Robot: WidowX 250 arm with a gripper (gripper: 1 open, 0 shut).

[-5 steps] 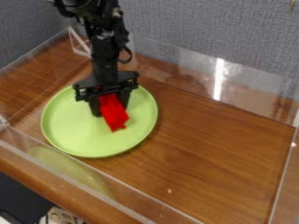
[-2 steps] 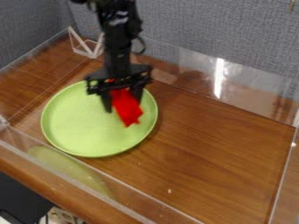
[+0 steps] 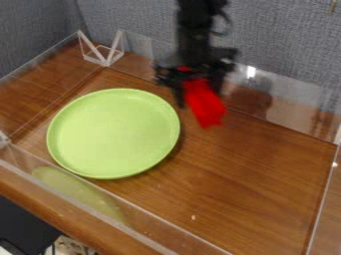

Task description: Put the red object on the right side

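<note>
The red rectangular block [image 3: 204,103] lies to the right of the round lime-green plate [image 3: 115,133] in the view, near its rim, and appears raised over the brown wooden counter [image 3: 246,189]. We see the dark robot arm [image 3: 197,28] reaching in from the top of the view, blurred along its length. Its fingers [image 3: 197,76] are closed on the block's upper part, and the block's lower part protrudes beneath them, slightly tilted. We note that the plate bears no contact with the block. At the upper left, we observe a small white wire-like frame [image 3: 99,48] near the corner of the counter. A transparent barrier [image 3: 273,95] borders the counter, and a gray textured wall panel [image 3: 286,40] rises behind it.
</note>
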